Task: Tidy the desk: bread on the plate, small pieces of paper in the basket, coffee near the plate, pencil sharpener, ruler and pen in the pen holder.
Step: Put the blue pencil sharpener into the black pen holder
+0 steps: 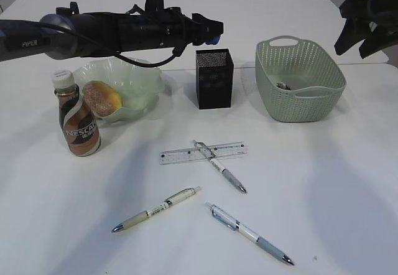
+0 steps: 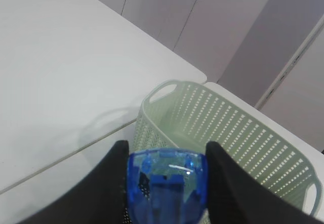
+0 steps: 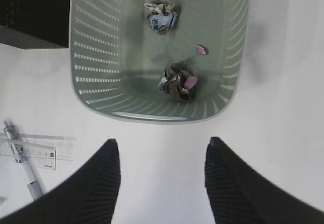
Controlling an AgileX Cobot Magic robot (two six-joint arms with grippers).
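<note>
Exterior view: left end effector (image 1: pixel 214 32) grips blue pencil sharpener (image 2: pixel 166 186) above pen holder (image 1: pixel 214 78). Right end effector (image 3: pixel 161 183) open, empty. Next, likely: release into holder at 6 o'clock.

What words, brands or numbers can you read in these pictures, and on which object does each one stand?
"NESCAFE": on the swirl label of the brown coffee bottle with a cream cap, last letters curving out of sight.
"PIPER": on the black left robot arm.
Clear plastic ruler: black graduation marks, numbers too small to read.
Crumpled paper scraps in the green basket: print unreadable.

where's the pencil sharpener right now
The blue pencil sharpener is clamped between the left gripper's fingers, up in the air just above the black pen holder, left of the basket in the exterior view.
</note>
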